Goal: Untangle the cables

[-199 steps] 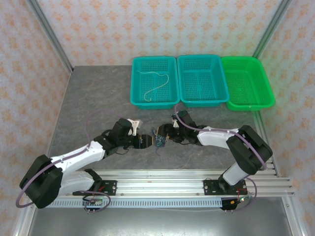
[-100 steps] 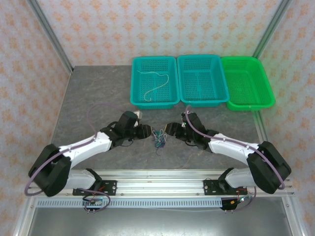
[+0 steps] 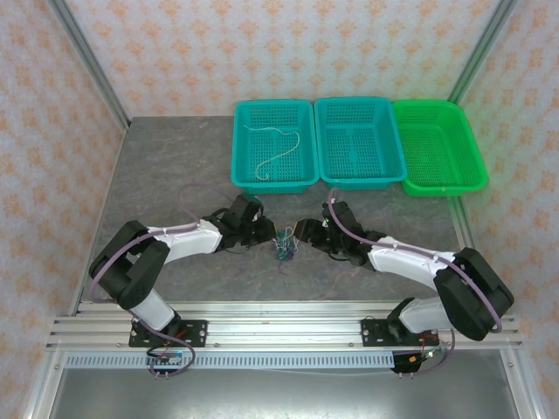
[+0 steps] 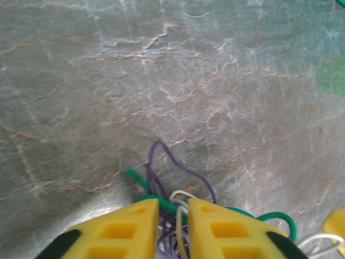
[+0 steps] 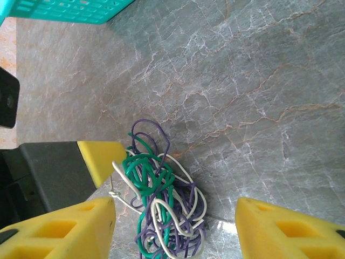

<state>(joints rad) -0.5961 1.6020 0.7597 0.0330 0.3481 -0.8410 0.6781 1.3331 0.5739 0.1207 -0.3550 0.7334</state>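
The cables (image 3: pixel 283 249) lie in one small tangle of green, purple and whitish wire on the grey table between the two arms. My left gripper (image 3: pixel 265 236) reaches the tangle from the left. In the left wrist view its yellow fingers (image 4: pixel 135 226) stand close together, with green, white and purple strands (image 4: pixel 173 208) pinched between them. My right gripper (image 3: pixel 303 232) sits just right of the tangle. It (image 5: pixel 175 216) is open, its fingers wide apart on either side of the tangle (image 5: pixel 161 205) without touching it. The left fingertip (image 5: pixel 101 159) presses on the tangle's edge.
Three baskets stand in a row at the back: a teal one (image 3: pixel 272 104) holding a loose whitish cable (image 3: pixel 278 153), a second teal one (image 3: pixel 354 101), and a green one (image 3: pixel 428 105). A metal rail (image 3: pixel 279 314) runs along the near edge.
My left gripper has moved right onto the tangle and its jaws have closed on the strands. The right arm shifted its pose early on, then held still with jaws open.
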